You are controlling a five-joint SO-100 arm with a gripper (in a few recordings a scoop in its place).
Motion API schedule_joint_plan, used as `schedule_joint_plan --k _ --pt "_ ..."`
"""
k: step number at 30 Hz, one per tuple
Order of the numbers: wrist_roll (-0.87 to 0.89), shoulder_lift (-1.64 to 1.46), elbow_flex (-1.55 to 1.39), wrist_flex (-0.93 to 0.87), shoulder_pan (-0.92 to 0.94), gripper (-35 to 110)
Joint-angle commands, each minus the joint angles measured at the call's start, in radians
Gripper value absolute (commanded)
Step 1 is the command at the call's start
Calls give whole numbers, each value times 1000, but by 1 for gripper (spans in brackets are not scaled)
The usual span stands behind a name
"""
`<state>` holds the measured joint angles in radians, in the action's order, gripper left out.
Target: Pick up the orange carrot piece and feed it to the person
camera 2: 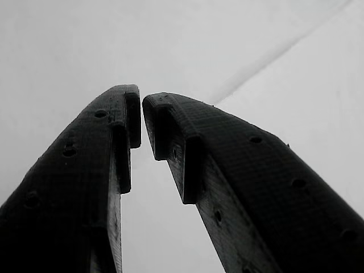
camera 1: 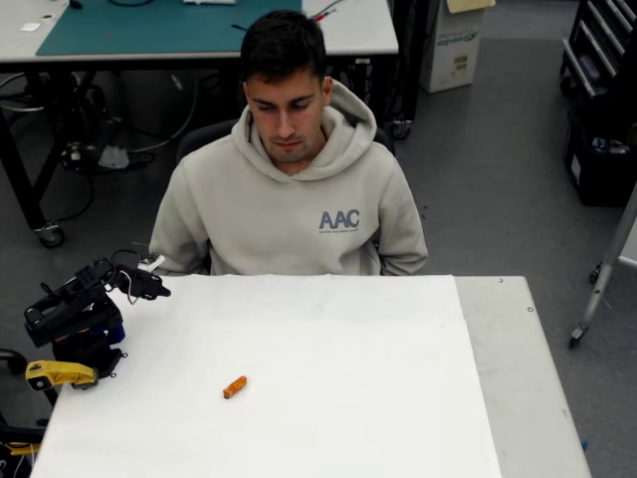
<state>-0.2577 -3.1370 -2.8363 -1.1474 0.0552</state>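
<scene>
A white table (camera 1: 328,398) fills the lower frame of the overhead view, with a grey strip along its right side. The orange carrot piece (camera 1: 234,386) lies left of centre; the arm's base sits at the left edge, apparently clamped there.

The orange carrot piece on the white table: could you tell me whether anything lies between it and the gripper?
Nothing visible does. In the overhead view the orange carrot piece lies alone on the white table, and the gripper, its fingertips nearly together with nothing between them, sits at the table's left edge, with bare surface between them.
</scene>
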Motion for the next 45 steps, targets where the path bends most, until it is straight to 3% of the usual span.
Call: schedule_joint_plan --k 1,27,45 --pt "-18 140 140 -9 8 -3" --pt "-43 1192 953 -9 400 -3" --pt "-436 1427 1146 -11 733 -3"
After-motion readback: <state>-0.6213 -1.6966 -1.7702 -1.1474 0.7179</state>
